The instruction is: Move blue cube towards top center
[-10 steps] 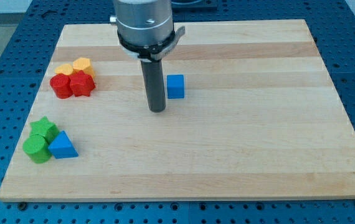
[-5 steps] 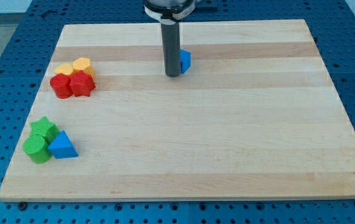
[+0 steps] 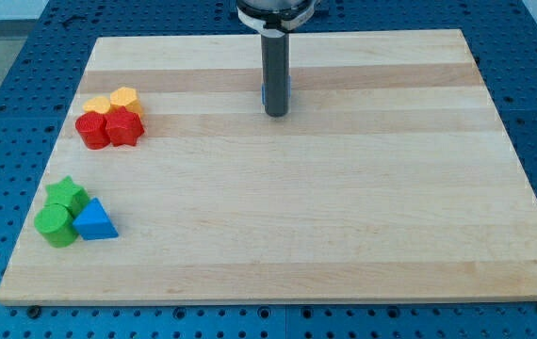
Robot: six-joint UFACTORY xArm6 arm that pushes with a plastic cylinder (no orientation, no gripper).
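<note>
The blue cube (image 3: 288, 91) sits near the top centre of the wooden board (image 3: 344, 207), almost wholly hidden behind my rod; only thin blue slivers show at the rod's sides. My tip (image 3: 276, 114) rests on the board directly below the cube in the view, touching or nearly touching it.
At the view's left lie two yellow blocks (image 3: 115, 99) and two red blocks (image 3: 108, 128) in a cluster. Lower left lie two green blocks (image 3: 59, 214) and a blue triangle (image 3: 95, 220). The board lies on a blue perforated table.
My tip has moved up and to the right, from left of the cube to in front of it. The blue cube has shifted upward towards the top centre.
</note>
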